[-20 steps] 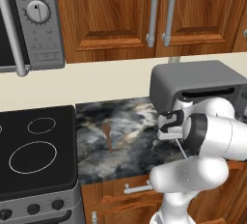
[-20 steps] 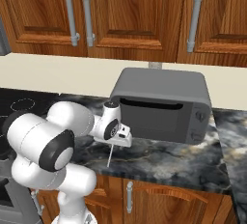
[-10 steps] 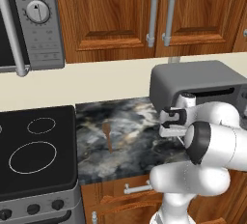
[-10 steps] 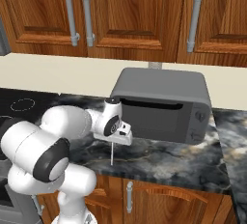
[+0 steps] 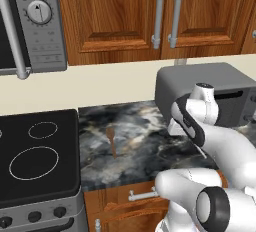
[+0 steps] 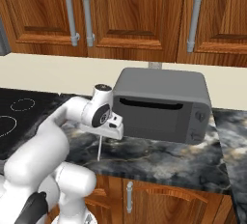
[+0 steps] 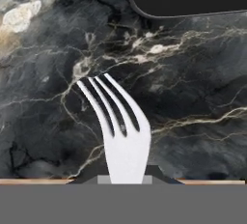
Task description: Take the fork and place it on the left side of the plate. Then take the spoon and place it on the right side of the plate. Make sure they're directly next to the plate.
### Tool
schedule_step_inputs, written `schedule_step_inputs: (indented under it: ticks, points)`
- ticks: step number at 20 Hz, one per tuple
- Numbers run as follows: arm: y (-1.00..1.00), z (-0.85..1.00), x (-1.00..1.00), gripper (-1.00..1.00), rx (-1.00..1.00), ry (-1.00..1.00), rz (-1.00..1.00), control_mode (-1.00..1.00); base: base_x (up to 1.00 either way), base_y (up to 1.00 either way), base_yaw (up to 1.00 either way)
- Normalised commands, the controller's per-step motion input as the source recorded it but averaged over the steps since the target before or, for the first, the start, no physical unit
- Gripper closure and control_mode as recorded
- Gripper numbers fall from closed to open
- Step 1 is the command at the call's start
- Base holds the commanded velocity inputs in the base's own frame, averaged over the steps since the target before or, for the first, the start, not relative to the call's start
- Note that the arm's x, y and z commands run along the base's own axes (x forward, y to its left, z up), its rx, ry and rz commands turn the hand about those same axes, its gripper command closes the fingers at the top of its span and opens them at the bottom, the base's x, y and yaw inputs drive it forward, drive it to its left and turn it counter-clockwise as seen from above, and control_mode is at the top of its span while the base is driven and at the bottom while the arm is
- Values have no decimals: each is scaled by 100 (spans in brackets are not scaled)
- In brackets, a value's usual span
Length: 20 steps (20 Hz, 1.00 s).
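Jaws (image 7: 125,179) nearly closed, clamped on the fork (image 7: 120,126)

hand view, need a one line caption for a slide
Gripper shut on the fork, tines pointing out over the dark marble counter.

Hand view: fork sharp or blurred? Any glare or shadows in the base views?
Hand view: the fork looms large and a little soft at the edges, its tines clear against the marble counter. Right base view: flat even light, the fork a thin pale line hanging from the end effector. Left base view: no glare; the wooden spoon casts almost no shadow.
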Motion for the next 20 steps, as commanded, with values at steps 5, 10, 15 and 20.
schedule_step_inputs:
  ticks: [5, 10, 15, 20]
  points:
    - [26, 60, -8, 100, 0, 0, 3, -100, 0, 0, 0]
    - [21, 29, -8, 100, 0, 0, 3, -100, 0, 0, 0]
    - [21, 15, 0, 100, 0, -2, 1, -100, 0, 0, 0]
    - [0, 0, 0, 100, 0, 0, 0, -100, 0, 0, 0]
